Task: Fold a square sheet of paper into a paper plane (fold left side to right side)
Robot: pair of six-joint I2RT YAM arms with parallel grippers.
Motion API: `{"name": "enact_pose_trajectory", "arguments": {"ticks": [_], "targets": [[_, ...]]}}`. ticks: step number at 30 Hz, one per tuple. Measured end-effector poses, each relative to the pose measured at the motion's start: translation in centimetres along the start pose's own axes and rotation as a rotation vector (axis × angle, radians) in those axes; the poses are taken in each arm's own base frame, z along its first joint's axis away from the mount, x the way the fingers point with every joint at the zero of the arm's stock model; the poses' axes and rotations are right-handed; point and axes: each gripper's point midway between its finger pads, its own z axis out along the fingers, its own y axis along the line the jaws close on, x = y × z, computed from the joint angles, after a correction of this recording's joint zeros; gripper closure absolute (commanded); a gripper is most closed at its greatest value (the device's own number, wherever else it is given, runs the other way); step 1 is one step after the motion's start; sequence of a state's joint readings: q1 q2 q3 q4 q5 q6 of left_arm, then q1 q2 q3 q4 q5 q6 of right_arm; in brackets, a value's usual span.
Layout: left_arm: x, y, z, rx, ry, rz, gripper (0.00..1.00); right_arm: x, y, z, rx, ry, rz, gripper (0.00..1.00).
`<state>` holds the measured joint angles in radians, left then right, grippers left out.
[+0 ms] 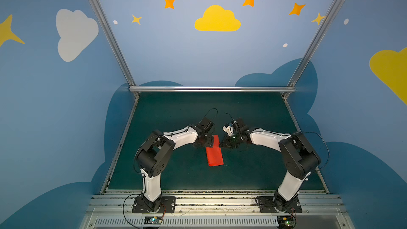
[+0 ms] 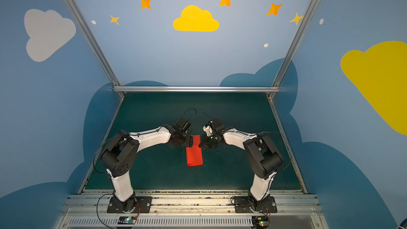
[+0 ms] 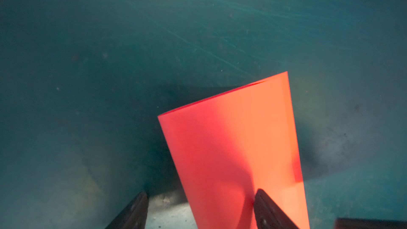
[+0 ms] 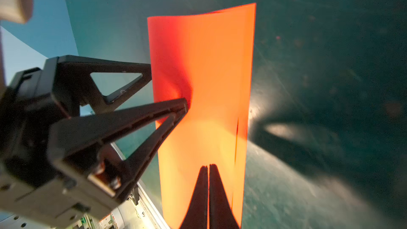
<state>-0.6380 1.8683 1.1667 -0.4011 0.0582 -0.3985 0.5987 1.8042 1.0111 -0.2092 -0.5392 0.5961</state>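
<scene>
Two grippers meet over the square sheet of paper, which lies on the green mat doubled over into a narrow red oblong. Its long sides run away from the arms' bases.

The left gripper sits at the sheet's left long side, over the half farther from the bases. Its jaws are spread wide. In the left wrist view one of its fingers is over the red sheet, while its partner stands off the sheet, over bare mat just beside the closed edge. In the right wrist view the tip of the inner finger appears to press on the upper layer and throws a dark shadow around itself. The outer finger ends right at the sheet's left edge. Nothing is clamped between them.

The right gripper comes in from the sheet's right long side, directly across from the left gripper. Its fingers are pressed together into one thin wedge, lying over the sheet close to the right edge. Whether any layer is caught between them cannot be told. Beside that wedge a thin dark slit shows the two layers slightly apart along the right edge.

The half of the sheet nearer the bases lies free of both grippers.
</scene>
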Motion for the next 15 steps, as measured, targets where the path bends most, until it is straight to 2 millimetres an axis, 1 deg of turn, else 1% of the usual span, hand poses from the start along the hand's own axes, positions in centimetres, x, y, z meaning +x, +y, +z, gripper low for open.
{"name": "enact_pose_trajectory", "arguments": {"ticks": [6, 15], "targets": [[0.0, 0.0, 0.0, 0.0, 0.0, -0.001, 0.24, 1.0, -1.2, 2.1, 0.025, 0.062, 0.012, 1.0], [0.2, -0.1, -0.2, 0.017, 0.013, -0.007, 0.22, 1.0, -1.1, 2.2, 0.019, 0.065, 0.007, 1.0]]}}
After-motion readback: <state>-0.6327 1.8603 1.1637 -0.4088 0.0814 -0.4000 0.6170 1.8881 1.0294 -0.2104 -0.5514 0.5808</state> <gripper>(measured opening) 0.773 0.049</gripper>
